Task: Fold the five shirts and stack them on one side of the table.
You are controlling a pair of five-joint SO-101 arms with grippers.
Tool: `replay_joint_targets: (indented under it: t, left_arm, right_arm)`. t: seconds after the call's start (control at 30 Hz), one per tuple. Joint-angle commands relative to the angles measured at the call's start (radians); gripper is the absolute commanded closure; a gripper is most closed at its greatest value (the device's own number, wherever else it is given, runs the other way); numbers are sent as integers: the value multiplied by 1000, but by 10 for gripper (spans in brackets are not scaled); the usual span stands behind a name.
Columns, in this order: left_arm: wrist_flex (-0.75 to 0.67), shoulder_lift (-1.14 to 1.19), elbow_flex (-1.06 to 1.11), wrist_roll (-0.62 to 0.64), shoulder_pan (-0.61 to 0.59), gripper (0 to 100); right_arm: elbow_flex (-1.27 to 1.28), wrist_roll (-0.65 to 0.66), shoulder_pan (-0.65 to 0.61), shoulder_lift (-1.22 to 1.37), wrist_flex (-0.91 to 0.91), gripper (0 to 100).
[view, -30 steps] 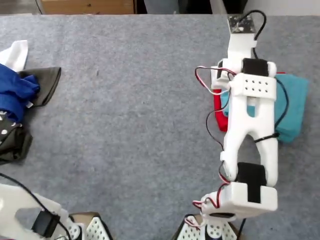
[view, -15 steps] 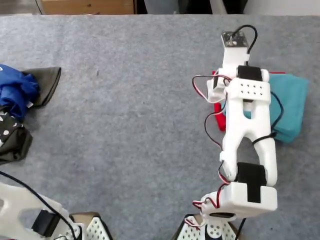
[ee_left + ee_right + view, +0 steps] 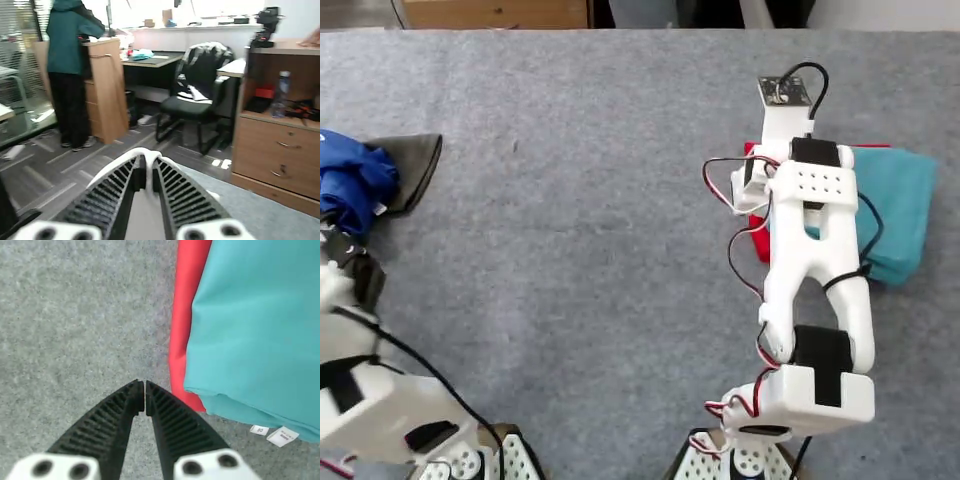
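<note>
Right gripper [image 3: 145,384], fingers pinched shut and empty, is hovering by the teal shirt [image 3: 895,205] stacked on the red shirt [image 3: 756,218] at mid right, while the left gripper [image 3: 148,161], also shut on nothing, is swinging up at lower left toward the blue shirt [image 3: 355,185], probably the next pickup.

A black office chair [image 3: 186,108] stands beside wooden drawers [image 3: 272,160].

- Swung the left arm [image 3: 380,410] up and in at the near left corner of the worktop [image 3: 570,200].
- Left the blue shirt [image 3: 355,185] at the left edge, white cloth beside it out of sight.
- Nudged the right arm [image 3: 815,250] slightly left over the red shirt [image 3: 756,235].
</note>
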Motion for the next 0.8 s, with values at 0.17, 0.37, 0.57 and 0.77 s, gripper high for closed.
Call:
replay_joint_targets:
  t: [0.17, 0.37, 0.57, 0.77]
  left_arm:
    - [12, -164, 386, 15, 463, 970]
    - [9, -288, 949, 12, 727, 970]
    - [6, -385, 1429, 9, 963, 970]
    - [-6, -488, 1719, 8, 1262, 970]
  right_arm:
    - [-12, -9, -3, -54, -8, 984]
    - [-8, -3, -2, -140, 28, 984]
    - [-4, 97, -3, -283, 69, 984]
    - [-12, 115, -5, -245, 95, 983]
